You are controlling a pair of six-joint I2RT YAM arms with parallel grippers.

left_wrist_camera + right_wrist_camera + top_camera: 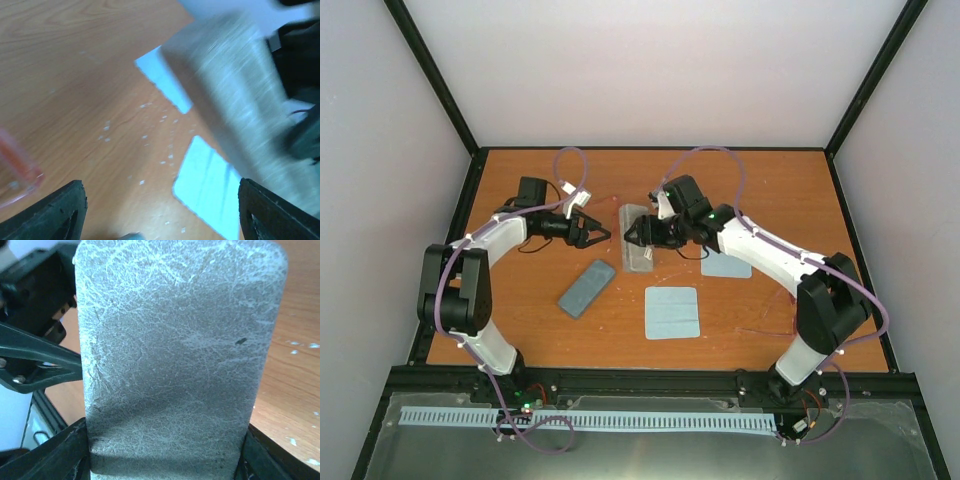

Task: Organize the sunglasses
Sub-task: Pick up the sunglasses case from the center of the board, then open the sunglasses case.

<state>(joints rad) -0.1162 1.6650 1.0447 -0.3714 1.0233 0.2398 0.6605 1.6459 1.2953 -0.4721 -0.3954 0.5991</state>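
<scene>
Right hand (167, 460) clamps grey case (175, 350), fibrous texture

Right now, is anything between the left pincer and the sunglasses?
Nothing visible. The open left pincer hangs over bare table, with the sunglasses just off to its side. The grey case in the right pincer is on the opposite side, clear of that path.

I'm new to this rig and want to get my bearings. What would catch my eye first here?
The grey case fills the right wrist view, clamped between the right arm's jaws at mid-table. The left arm's jaws stand open and empty just left of it. A blue-grey case and a pale blue cloth lie flat nearer the arm bases.
</scene>
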